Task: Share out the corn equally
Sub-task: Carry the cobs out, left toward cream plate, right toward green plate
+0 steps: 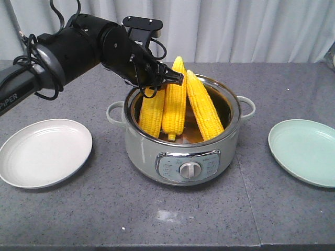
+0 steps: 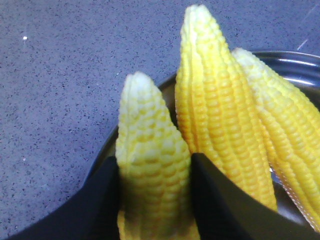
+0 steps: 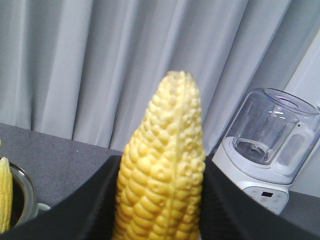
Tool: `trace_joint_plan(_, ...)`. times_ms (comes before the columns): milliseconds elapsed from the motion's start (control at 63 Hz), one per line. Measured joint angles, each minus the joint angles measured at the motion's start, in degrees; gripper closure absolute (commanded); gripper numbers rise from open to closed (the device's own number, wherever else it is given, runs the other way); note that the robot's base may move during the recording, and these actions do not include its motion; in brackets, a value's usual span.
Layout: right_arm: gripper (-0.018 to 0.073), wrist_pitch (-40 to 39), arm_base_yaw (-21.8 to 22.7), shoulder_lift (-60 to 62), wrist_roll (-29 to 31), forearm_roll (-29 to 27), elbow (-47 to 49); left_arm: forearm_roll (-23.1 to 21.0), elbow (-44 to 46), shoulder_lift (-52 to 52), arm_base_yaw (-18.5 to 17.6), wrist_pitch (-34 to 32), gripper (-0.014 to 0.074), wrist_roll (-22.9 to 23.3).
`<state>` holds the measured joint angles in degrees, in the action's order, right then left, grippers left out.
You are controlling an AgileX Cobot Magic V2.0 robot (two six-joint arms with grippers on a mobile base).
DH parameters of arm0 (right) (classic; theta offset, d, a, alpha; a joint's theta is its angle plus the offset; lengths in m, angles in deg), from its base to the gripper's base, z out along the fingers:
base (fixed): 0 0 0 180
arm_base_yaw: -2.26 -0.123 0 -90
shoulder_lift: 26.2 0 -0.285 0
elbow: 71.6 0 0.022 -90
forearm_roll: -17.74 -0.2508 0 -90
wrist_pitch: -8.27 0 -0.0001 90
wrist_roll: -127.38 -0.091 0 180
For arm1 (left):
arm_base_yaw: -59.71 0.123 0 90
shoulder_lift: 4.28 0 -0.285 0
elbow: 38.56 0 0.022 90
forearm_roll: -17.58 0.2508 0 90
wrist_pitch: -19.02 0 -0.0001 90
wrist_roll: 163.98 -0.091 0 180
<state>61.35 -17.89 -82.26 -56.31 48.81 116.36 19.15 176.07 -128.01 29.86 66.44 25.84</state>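
Left tool (image 1: 166, 78): closed on the upper part of the leftmost cob (image 2: 150, 150), with one finger bearing on each flank
Right tool (image 3: 160, 205): outside the front view; its own wrist view shows it clamped on a fourth cob (image 3: 162, 160), held upright with the tip free
Other corn: the middle cob (image 1: 174, 102) and the right cob (image 1: 205, 107) lean tip-up in the cooker pot (image 1: 152, 151), packed beside the gripped one
Plates: white plate (image 1: 44, 151) left of the pot, pale green plate (image 1: 306, 151) right of it, both on the grey surface (image 1: 104, 219); no cob lies on either
Background: blender (image 3: 265, 145) behind the right tool
Handling: judged stiff and fairly heavy; the kernel rows give purchase, but the taper may let a cob slip towards its tip
Hold point: across the upper part, not the narrow tip
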Motion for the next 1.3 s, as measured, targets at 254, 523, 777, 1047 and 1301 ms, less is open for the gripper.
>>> trace_joint_plan(254,0.0564,0.0,0.0,0.0,0.0,0.0,0.0,-0.1,0.0,1.0,0.0,0.2,0.0604,0.0)
trace_joint_plan(523,0.0564,0.0,0.0,0.0,0.0,0.0,0.0,0.2,0.0,9.3,0.0,0.5,0.0604,-0.3)
trace_joint_plan(777,0.0564,0.0,0.0,0.0,0.0,0.0,0.0,8.3,0.0,21.6,0.0,10.7,0.0603,-2.3)
trace_joint_plan(1047,0.0564,0.1,0.0,-3.0,-0.2,0.0,0.1,27.4,-0.3,29.1,0.9,25.0,0.0603,-1.9)
trace_joint_plan(1301,0.0564,1.3,0.0,-13.4,-2.1,2.3,0.1,30.8,-4.7,31.3,11.1,25.3,0.0603,-0.1)
